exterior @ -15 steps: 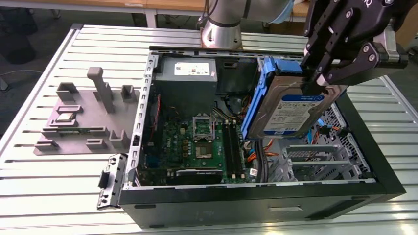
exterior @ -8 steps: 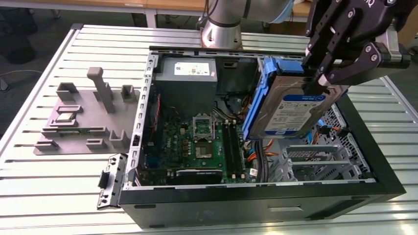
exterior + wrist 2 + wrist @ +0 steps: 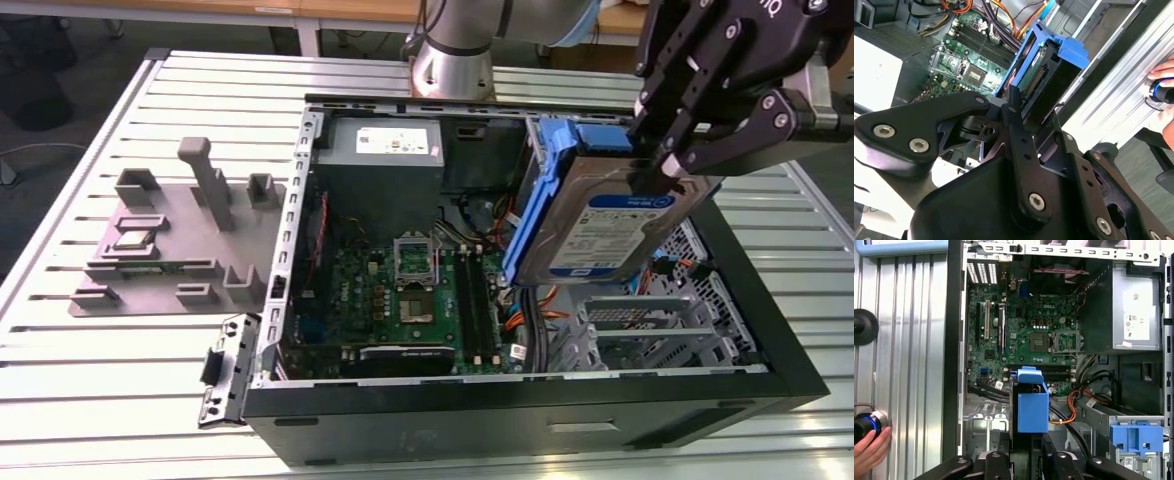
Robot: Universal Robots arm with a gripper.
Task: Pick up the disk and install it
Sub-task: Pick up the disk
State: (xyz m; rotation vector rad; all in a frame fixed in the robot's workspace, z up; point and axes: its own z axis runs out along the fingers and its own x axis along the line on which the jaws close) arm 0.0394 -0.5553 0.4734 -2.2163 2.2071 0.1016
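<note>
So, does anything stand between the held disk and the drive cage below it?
Nothing visible blocks it. The gripper holds the disk over the open case, above the grey drive cage. Orange and black cables run close beside the disk, so they are the one thing to watch.

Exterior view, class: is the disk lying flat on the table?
No, the disk hangs tilted above the open computer case, gripped by the tool.

Lighting's bright and even, from overhead. The table (image 3: 120, 380) glares near-white well away from the fingers (image 3: 667, 150). The disk (image 3: 614, 225) between them is evenly lit, and the case (image 3: 534, 420) floor below is shadowy.
</note>
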